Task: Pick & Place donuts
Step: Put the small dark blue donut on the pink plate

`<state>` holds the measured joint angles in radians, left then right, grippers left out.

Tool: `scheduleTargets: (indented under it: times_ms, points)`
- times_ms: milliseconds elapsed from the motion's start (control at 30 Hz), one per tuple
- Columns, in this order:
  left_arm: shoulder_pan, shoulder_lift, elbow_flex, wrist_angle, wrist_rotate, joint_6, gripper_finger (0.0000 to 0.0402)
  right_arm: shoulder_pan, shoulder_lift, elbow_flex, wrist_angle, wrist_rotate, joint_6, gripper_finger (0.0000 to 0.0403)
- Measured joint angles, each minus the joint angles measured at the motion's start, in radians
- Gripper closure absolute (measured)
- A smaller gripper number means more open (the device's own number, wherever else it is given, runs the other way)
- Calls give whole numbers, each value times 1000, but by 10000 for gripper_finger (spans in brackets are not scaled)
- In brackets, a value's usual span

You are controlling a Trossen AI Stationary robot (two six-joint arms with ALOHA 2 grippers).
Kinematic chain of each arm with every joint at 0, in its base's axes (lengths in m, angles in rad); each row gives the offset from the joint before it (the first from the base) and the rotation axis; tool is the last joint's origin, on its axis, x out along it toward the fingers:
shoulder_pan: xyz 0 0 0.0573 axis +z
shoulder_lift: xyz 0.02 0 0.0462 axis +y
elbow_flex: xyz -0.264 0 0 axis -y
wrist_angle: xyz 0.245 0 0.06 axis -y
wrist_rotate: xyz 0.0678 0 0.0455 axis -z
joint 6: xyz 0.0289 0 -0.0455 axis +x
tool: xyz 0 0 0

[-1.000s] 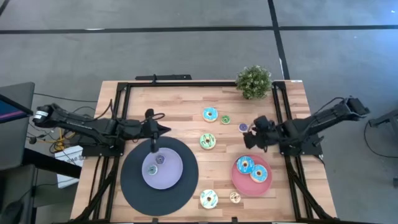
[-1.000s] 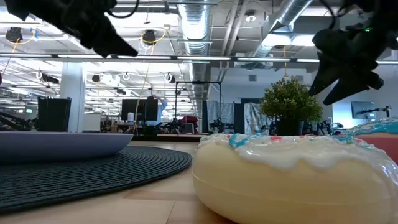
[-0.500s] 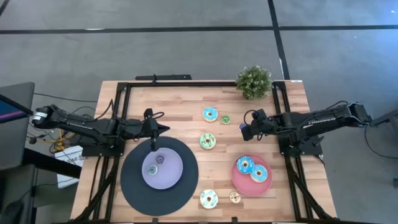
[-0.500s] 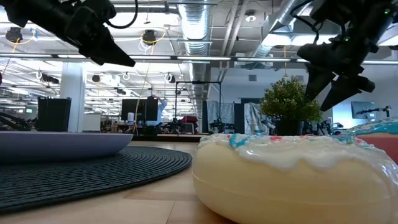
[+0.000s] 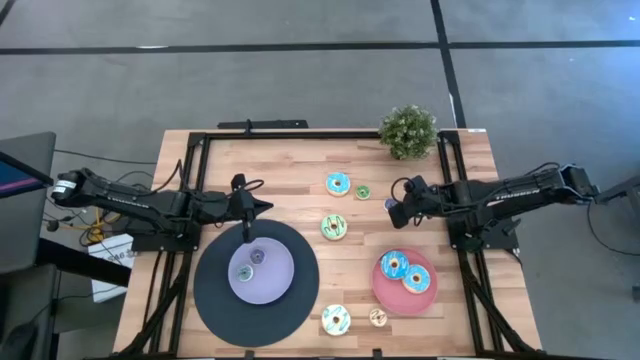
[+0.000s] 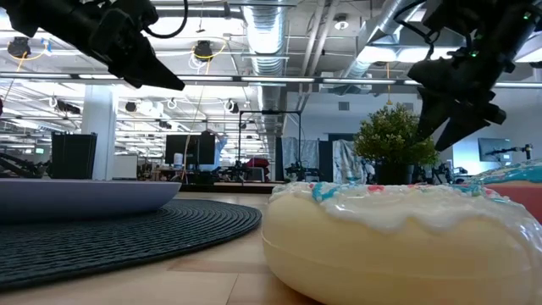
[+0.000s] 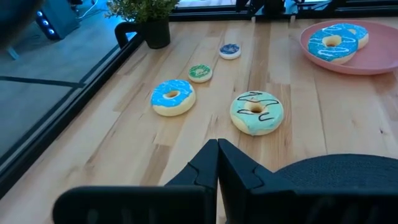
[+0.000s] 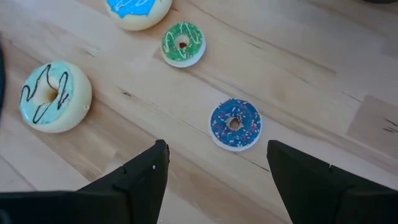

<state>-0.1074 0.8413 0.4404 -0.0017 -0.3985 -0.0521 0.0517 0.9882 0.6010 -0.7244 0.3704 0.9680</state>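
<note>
My right gripper (image 5: 396, 210) (image 8: 217, 180) is open and hangs above the table, right of the middle. A coin-sized blue sprinkled donut (image 8: 235, 124) lies flat on the wood just ahead of its spread fingers, untouched. Nearby lie a small green donut (image 8: 183, 43), a blue-iced donut (image 5: 338, 184) and a pale green donut with dark drizzle (image 5: 334, 227). Two blue-iced donuts (image 5: 395, 265) rest on the pink plate (image 5: 384, 292). A white-iced donut (image 5: 335, 319) and a small orange one (image 5: 377, 317) lie near the near edge. My left gripper (image 5: 250, 212) (image 7: 217, 163) is shut, above the black disc's far rim.
A big black disc (image 5: 210, 300) carries a lavender plate (image 5: 280, 285) with two small donuts (image 5: 257, 256). A potted plant (image 5: 408, 130) stands at the far edge, right of the middle. Black frame rails (image 5: 300, 136) run along the table's far, left and right sides.
My right gripper has come down and moved a little toward the far edge, onto the spot of the small blue donut, its arm stretching out flatter; in the last half second it has moved only slightly. The donuts have stayed where they were.
</note>
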Motion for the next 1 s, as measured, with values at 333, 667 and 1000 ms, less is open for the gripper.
scheduleTargets:
  times_ms: [333, 667, 1000]
  points:
    - [0, 0, 1, 17, -7, -23, 401, 0, 16, 0, -25, 22, 7, 58]
    - [0, 0, 1, 13, 20, -24, 401, 42, 80, 0, -22, 56, 157, 23]
    - [0, 0, 1, 16, 21, -32, 401, 130, 354, 0, 126, 88, 150, 23]
